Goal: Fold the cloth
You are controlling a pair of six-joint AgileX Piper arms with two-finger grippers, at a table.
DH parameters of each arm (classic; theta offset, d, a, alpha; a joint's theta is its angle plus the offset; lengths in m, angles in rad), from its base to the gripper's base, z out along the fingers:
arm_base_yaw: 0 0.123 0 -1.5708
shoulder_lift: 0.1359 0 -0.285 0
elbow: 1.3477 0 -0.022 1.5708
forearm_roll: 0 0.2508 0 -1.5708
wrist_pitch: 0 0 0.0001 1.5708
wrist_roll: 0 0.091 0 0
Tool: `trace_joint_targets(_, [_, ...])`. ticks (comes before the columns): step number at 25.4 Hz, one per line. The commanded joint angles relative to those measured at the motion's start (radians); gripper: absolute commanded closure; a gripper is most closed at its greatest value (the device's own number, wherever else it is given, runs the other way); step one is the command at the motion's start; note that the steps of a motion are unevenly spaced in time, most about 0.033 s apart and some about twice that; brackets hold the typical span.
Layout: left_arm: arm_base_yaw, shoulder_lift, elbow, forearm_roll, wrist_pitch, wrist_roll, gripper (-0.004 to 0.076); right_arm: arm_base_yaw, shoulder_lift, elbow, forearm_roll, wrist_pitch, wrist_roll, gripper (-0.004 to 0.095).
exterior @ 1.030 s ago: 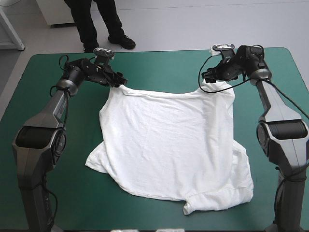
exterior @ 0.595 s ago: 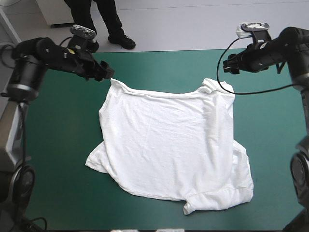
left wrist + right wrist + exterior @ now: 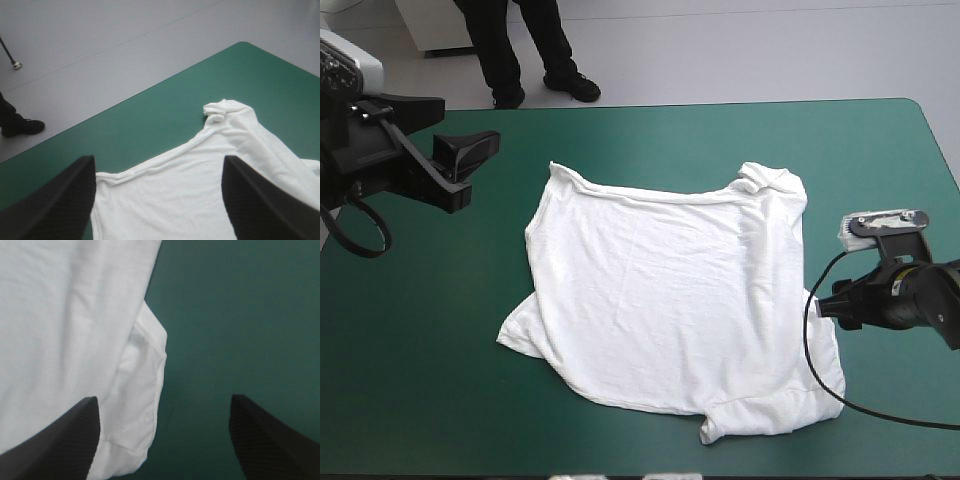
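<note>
A white T-shirt [image 3: 680, 300] lies spread flat on the teal-green surface [image 3: 420, 400], a little right of centre. Its long axis runs from the near edge to the far edge, and the near end is skewed toward the right edge. At the near end the cloth is rumpled, with a folded corner [image 3: 715, 430] closest to the near edge. A sleeve [image 3: 515, 335] sticks out on the left side. Partway up the right side, the right gripper [image 3: 828, 300] hovers well above the table beside the T-shirt and points inward at its right sleeve [image 3: 818, 325]. In the right wrist view the right gripper [image 3: 163, 399] is spread wide and holds nothing. That sleeve [image 3: 142, 390] lies between its black fingers, toward one of them, and there is bare cover toward the other. Farther back, the far hem [image 3: 650, 195] runs roughly parallel to the far edge. It ends in a bunched lump [image 3: 765, 180] at its right corner. The left gripper [image 3: 468, 170] hangs raised near the far left corner, well apart from the cloth. In the left wrist view the left gripper [image 3: 157, 157] is also wide open and empty, and it looks down across the far hem [image 3: 165, 162]. The right gripper is clearly the nearer of the two. The T-shirt lies below and ahead of it, so a grasp on that side looks like a short reach. The left gripper would have to come farther down and inward first.
</note>
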Motion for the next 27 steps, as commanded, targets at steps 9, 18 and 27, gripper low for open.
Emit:
trace_joint_targets(9, [-0.142, -0.009, 0.144, -0.014, -0.068, -0.009, 0.021, 0.001, 0.322, 0.076, 0.033, -0.226, 0.007, 0.0237])
trace_joint_targets(18, [-0.15, -0.009, 0.148, 0.014, -0.052, -0.009, 0.021, -0.099, 0.474, 0.076, 0.088, -0.261, -0.049, 0.0237])
trace_joint_targets(27, [-0.15, -0.009, 0.148, 0.016, -0.05, -0.009, 0.021, -0.138, 0.574, 0.081, 0.134, -0.29, -0.121, 0.0326])
